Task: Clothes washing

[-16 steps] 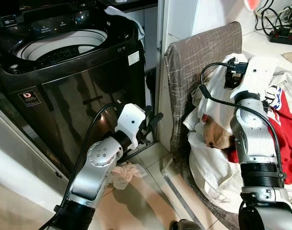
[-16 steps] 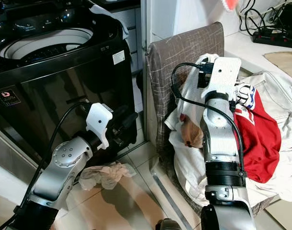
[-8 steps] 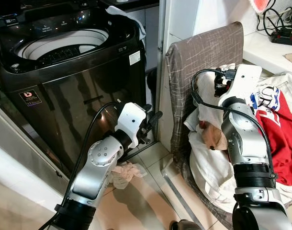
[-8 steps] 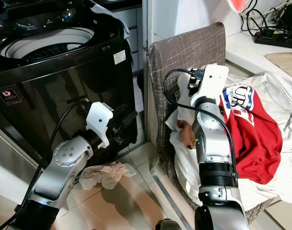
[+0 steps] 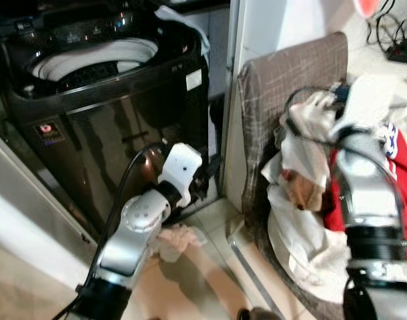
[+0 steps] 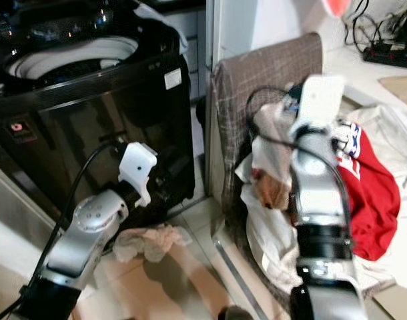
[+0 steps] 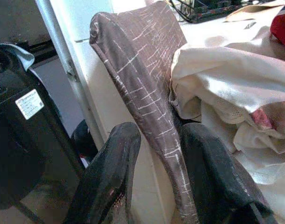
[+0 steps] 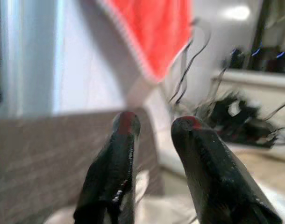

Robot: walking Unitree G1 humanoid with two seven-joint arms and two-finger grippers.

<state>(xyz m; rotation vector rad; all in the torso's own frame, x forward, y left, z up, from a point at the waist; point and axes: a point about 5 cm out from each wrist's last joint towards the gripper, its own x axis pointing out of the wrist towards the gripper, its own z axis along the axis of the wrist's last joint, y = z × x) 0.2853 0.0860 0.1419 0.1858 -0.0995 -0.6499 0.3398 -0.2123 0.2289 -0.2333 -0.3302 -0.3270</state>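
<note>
While the black top-loading washing machine (image 5: 103,87) stood open-lidded at ten o'clock, a crumpled pale pink cloth (image 5: 175,239) lay on the tiled floor (image 5: 210,280) at its foot. Just above that cloth the left gripper (image 7: 154,172) hung low, its black fingers parted and empty, aimed toward the brown crosshatched fabric-covered chair back (image 5: 290,87). Heaped at three o'clock were white garments (image 5: 300,227) and a red garment (image 6: 373,193). Over this pile the right gripper (image 8: 154,126) was raised, fingers apart, holding nothing.
</note>
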